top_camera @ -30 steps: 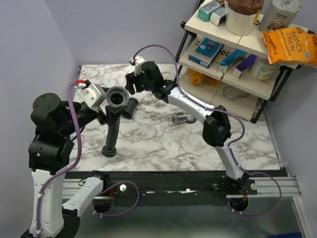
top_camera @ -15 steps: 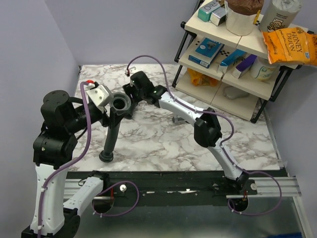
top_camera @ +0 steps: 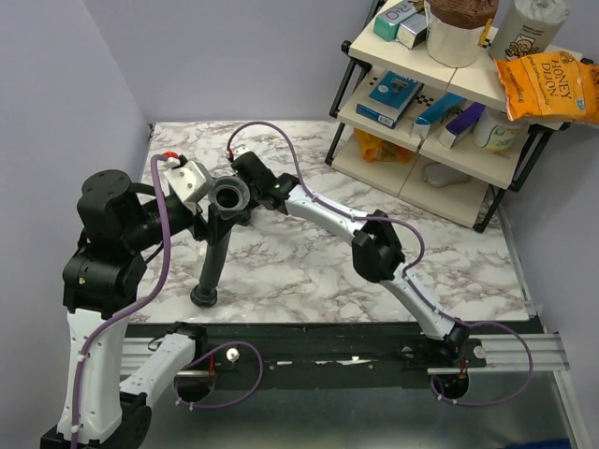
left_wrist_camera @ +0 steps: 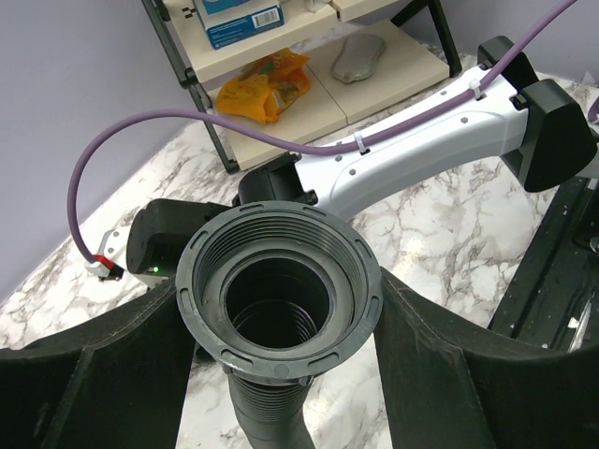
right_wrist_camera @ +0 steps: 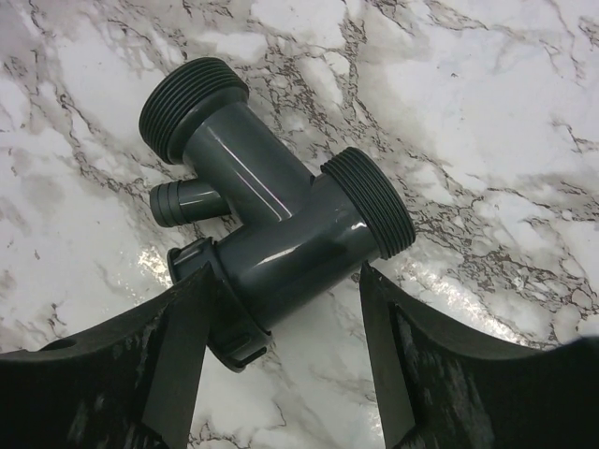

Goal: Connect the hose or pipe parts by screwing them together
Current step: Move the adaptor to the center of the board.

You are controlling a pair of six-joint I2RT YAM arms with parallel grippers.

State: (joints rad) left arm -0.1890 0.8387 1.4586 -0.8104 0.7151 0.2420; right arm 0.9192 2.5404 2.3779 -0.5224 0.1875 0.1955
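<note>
Left claw (left_wrist_camera: 281,309) clamps the bendy-looking ribbed hose (top_camera: 214,251) at its top collar (left_wrist_camera: 278,220), foot near the table's (top_camera: 309,267) front-left corner; right claw (right_wrist_camera: 281,271) reaches for the light, probably slippery fitting (right_wrist_camera: 271,201) at its nut end, just beside.

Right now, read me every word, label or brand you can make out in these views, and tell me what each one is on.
"HONEY DIJON": on the orange bag at the upper right.
Too small to read: the print on the blue boxes to its lower left.
Blurred: the label on the pale container above the bag.
Nothing else can be read.
</note>
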